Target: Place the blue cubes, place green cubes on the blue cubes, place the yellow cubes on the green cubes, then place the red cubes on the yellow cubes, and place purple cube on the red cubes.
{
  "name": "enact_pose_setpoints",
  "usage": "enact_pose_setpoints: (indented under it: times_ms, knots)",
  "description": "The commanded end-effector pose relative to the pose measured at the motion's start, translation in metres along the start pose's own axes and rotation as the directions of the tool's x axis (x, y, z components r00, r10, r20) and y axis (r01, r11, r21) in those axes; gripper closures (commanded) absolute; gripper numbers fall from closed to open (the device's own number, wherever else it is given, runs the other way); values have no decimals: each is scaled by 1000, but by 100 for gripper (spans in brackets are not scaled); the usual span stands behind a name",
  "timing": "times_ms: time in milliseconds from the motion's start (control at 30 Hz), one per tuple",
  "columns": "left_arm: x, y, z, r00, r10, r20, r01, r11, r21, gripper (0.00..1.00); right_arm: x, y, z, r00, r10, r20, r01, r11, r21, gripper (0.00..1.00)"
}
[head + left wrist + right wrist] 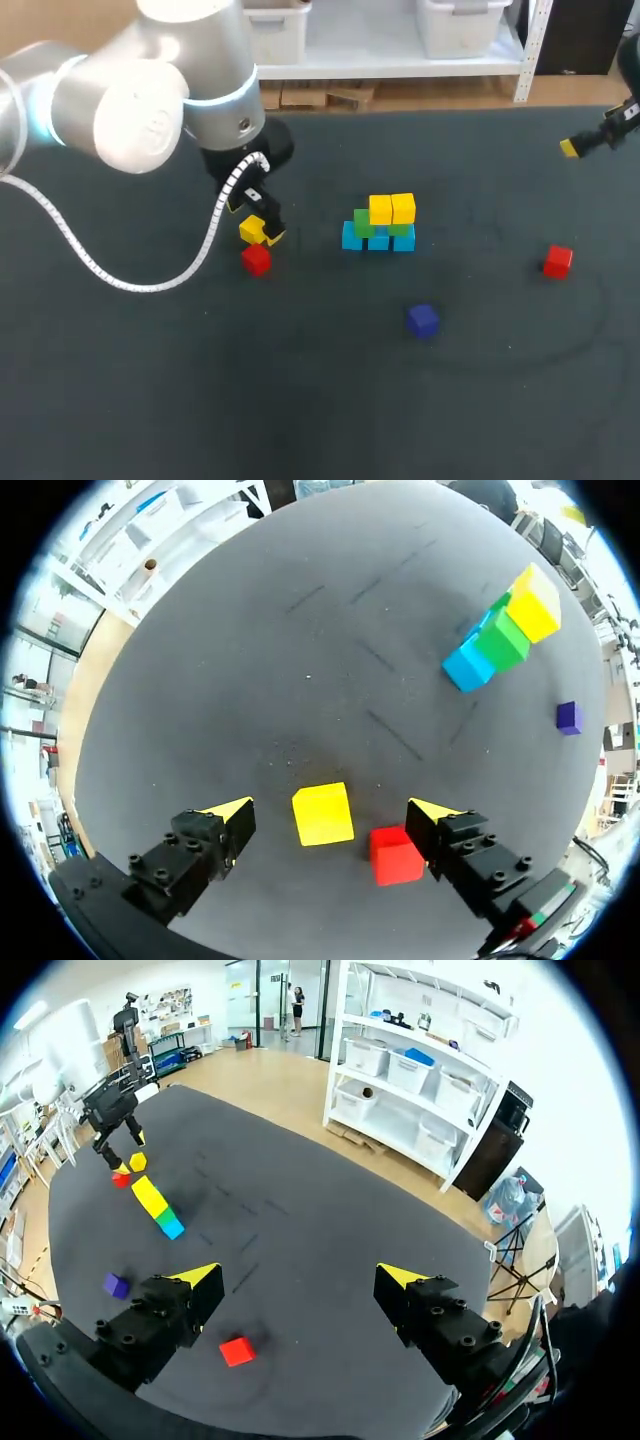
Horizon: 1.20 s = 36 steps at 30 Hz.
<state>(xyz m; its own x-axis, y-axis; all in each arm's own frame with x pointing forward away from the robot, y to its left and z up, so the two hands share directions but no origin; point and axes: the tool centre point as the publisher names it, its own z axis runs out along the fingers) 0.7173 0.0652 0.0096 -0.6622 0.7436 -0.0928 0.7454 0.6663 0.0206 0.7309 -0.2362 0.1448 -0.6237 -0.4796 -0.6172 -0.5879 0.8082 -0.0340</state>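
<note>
Loose yellow cube (pixel 322 815) flat on the dark mat (pixel 300 400), squarely between the wide-parted fingers of the left gripper (pixel 332 810), touched by neither. No long axis to a cube; faces only slightly off the fingers' line. Red cube (pixel 395 855) just beside it, hard by one fingertip, likely in the way on closing. Half-built stack (pixel 380 225) off to the right: blue below, then green, yellow on top. Right gripper (pixel 300 1278) far off near the table's edge, fingers apart, empty. Mat flat and even; purple cube (pixel 422 320) aside from the line to the stack.
</note>
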Motion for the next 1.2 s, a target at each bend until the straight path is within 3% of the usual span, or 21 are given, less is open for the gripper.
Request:
enact_pose_setpoints:
  times_ms: [33,233,300,367,533,633,667,700,767,833,867,1067,1200]
  knots:
    - [-7,1,2,1000,-5,-25,5,1000,-1,0,0,0,-1,1000,0,-1,0,1000,1,0]
    - [-5,1,2,999,-10,-41,10,1000,-11,0,0,0,-1,1000,0,-1,0,1000,1,0]
    - [-4,2,3,999,-14,-43,13,1000,-12,8,0,0,-1,1000,0,-1,0,1000,1,0]
    - [-3,2,4,999,-20,-45,20,1000,-13,1,0,0,-1,1000,0,-1,0,1000,1,0]
    - [-2,1,8,998,-34,-43,34,999,-10,2,0,0,-1,1000,0,-1,0,1000,1,0]
    - [-1,2,13,998,-45,-47,45,999,-5,13,0,0,-1,1000,0,-1,0,1000,1,0]
    - [0,2,13,998,-46,-48,46,999,-5,26,0,0,-1,1000,0,-1,0,1000,1,0]
    - [0,2,13,998,-47,-48,47,999,-6,47,0,0,-1,1000,0,-1,0,1000,1,0]
    - [0,2,13,998,-49,-47,48,999,-9,64,0,0,-1,1000,0,-1,0,1000,1,0]
    - [-1,3,12,998,-49,-46,48,999,-12,96,0,0,-1,1000,0,-1,0,1000,1,0]
    - [-1,3,12,998,-48,-46,48,999,-13,100,0,0,-1,1000,0,-1,0,1000,1,0]
    - [-2,3,2,999,-18,-43,17,1000,-19,100,0,0,-1,1000,0,-1,0,1000,1,0]
    - [-6,-2,-13,999,47,-22,-47,999,-25,100,0,0,-1,1000,0,-1,0,1000,1,0]
